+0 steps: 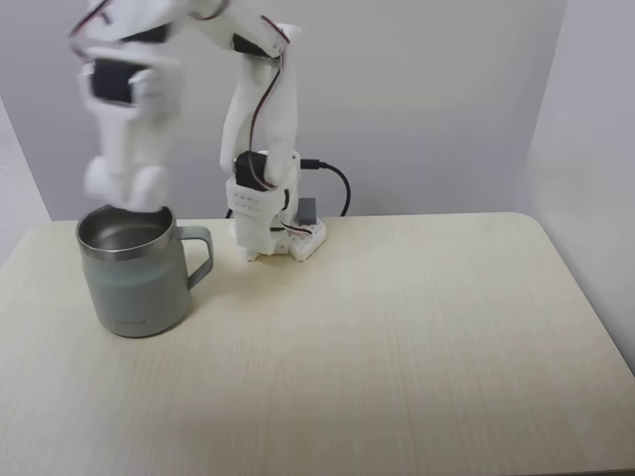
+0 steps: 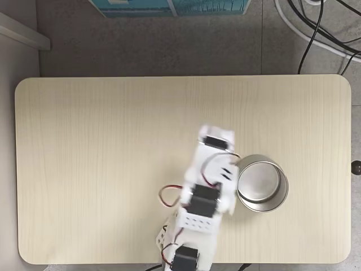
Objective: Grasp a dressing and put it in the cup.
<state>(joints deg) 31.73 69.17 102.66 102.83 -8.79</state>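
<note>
Approach to the cup (image 1: pixel 134 283), standing near one end of the worktop (image 1: pixel 397 337). The blurred hand (image 1: pixel 127 188) hangs in the air beside it, arm arched over from its base. Whether it is open, or carries the dressing, cannot be told. Next, probably: lower into the cup.

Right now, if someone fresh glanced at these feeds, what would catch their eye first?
The white gripper, motion-blurred, hanging in the air beside the steel cup at the table's left in a fixed view. From above, the cup sits beside the arm on an otherwise bare wooden table; whether the gripper holds anything cannot be told.
</note>
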